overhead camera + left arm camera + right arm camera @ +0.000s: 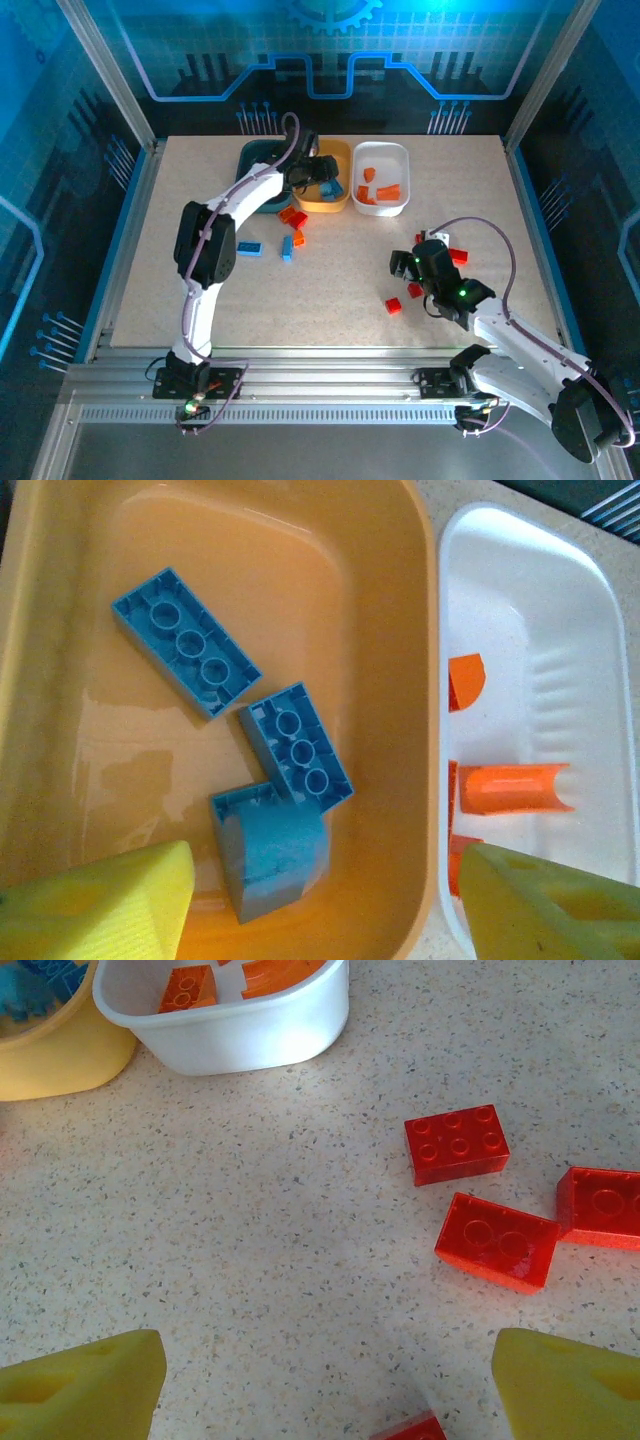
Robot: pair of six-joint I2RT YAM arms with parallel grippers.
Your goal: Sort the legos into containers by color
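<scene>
Reference object: the yellow-orange tray (338,155), at the far side of the table (330,290).

1. Left gripper (325,865): positioned directly above the yellow-orange tray. Its jaws stood wide apart and clasped nothing. The yellow fingers (100,900) flanked the near end of the tray.
2. Tray contents: three light blue bricks (185,640) lay on the tray floor. Two were flat, with their hollow undersides up. The third, a curved-top piece (270,855), lay below the gripper and touched one of the flat bricks.
3. White tray (560,610): just to the right of the yellow-orange tray. It held several orange pieces (512,788), one of them arched.
4. Dark teal tray (250,160): just to the left of the yellow-orange tray, partly hidden by the left arm.
5. Loose bricks: three small bricks (293,215) lay just on the near side of the yellow-orange tray (red or orange, the hue was hard to tell). Two loose blue bricks (249,248) lay farther toward the near edge.
6. Right gripper (325,1360): well to the right of the yellow-orange tray and nearer the arm bases. Its jaws were spread and empty, above bare table.
7. Red bricks (457,1144): several lay studs up on the table around the right gripper.
</scene>
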